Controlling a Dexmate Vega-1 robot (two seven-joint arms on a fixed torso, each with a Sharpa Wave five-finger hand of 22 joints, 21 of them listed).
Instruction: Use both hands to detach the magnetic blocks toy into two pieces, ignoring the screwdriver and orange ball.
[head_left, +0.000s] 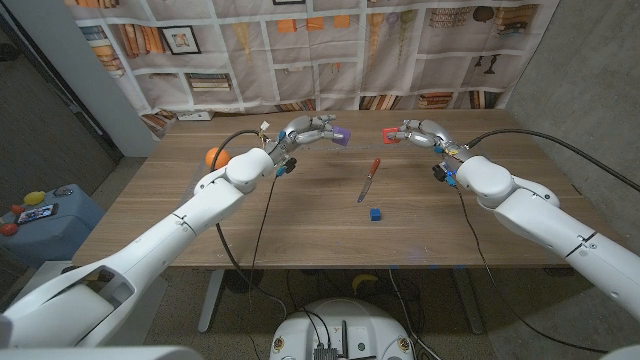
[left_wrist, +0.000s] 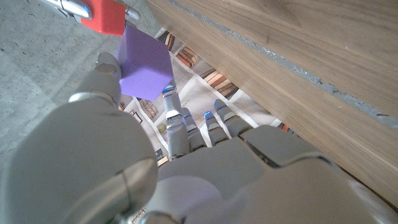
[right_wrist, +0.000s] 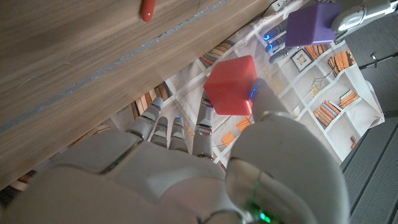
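My left hand (head_left: 305, 131) is raised over the far middle of the table and pinches a purple block (head_left: 341, 134) (left_wrist: 144, 60). Opposite it, my right hand (head_left: 425, 132) holds a red block (head_left: 390, 135) (right_wrist: 231, 85) in its fingertips. The two blocks are apart, with a clear gap between them in the head view. In the right wrist view the purple block (right_wrist: 314, 23) shows beyond the red one. In the left wrist view the red block (left_wrist: 106, 15) shows just past the purple one. A small blue block (head_left: 376, 214) lies alone on the table (head_left: 300, 230) below the hands.
A red-handled screwdriver (head_left: 369, 180) lies on the wood between the hands and the blue block. An orange ball (head_left: 214, 157) sits at the far left, beside my left arm. A bookshelf-print curtain (head_left: 330, 50) hangs behind the table.
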